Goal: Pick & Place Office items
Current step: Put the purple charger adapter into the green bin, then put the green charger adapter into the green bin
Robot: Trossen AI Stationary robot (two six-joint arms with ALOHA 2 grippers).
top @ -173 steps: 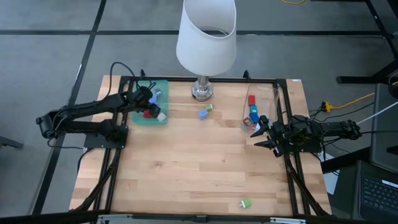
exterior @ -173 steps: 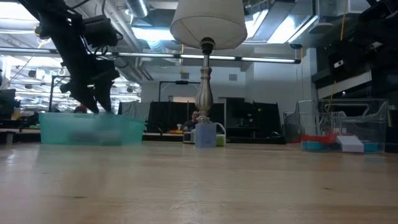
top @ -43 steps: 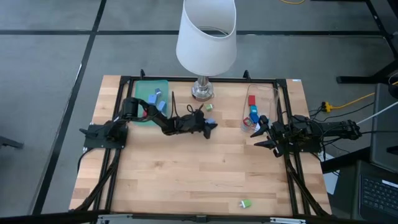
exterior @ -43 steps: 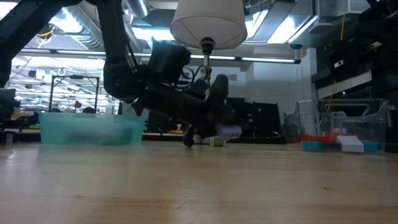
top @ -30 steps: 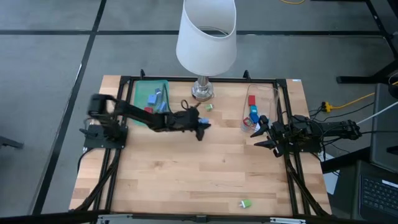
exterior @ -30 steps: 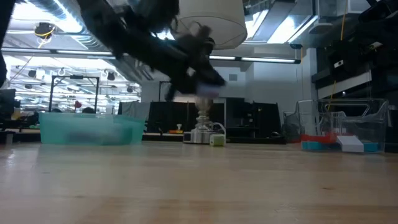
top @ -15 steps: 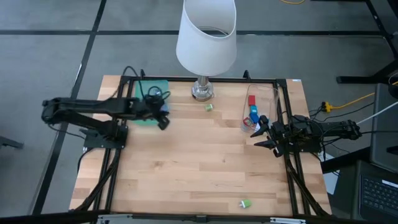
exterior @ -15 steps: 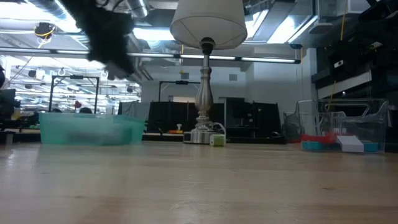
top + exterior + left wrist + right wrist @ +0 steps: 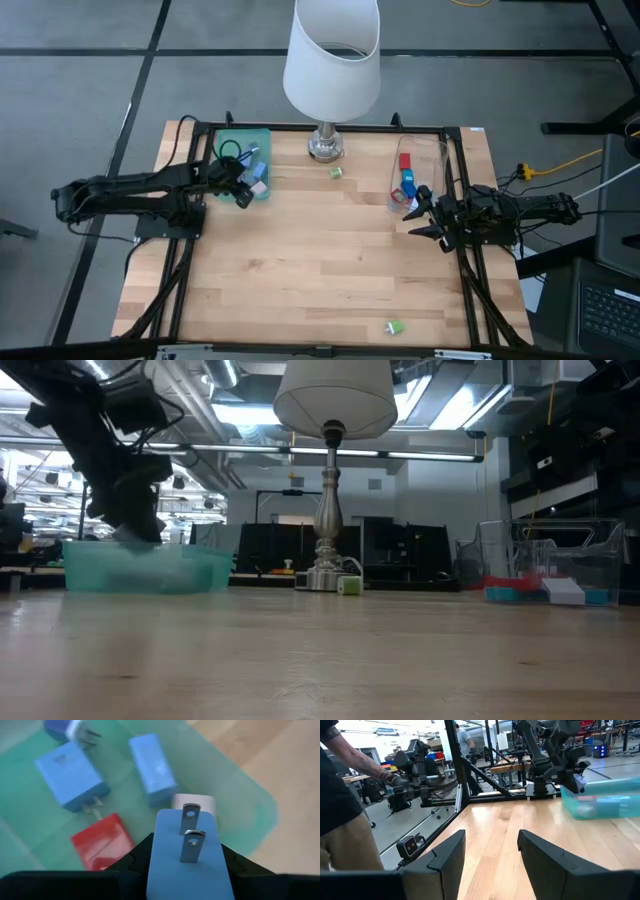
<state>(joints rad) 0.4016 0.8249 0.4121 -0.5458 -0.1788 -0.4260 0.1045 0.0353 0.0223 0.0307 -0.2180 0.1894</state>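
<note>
Left gripper [image 9: 252,188] hovers over the near corner of the green tray [image 9: 228,142], its fingers clamped on a blue plug-type block [image 9: 187,860] whose two metal prongs point outward. In the left wrist view the tray below holds further office items: two pale blue blocks [image 9: 70,775] [image 9: 152,767], a red block [image 9: 102,842], a white block [image 9: 195,804] just behind the held one, and a dark blue piece [image 9: 60,727] at the far edge. In the low view the gripper [image 9: 130,525] hangs just above the tray's rim [image 9: 150,570].

Right gripper [image 9: 418,215] rests at the table's right edge, just beside the clear bin [image 9: 415,165], fingers [image 9: 445,855] apart and holding nothing. The bin contains red and blue pieces [image 9: 406,178].

Two green pieces lie loose on the table [image 9: 320,260]: one [image 9: 337,172] near the lamp base [image 9: 325,148], another [image 9: 395,326] near the front edge.

A person [image 9: 340,795] stands beyond the table in the right wrist view.
</note>
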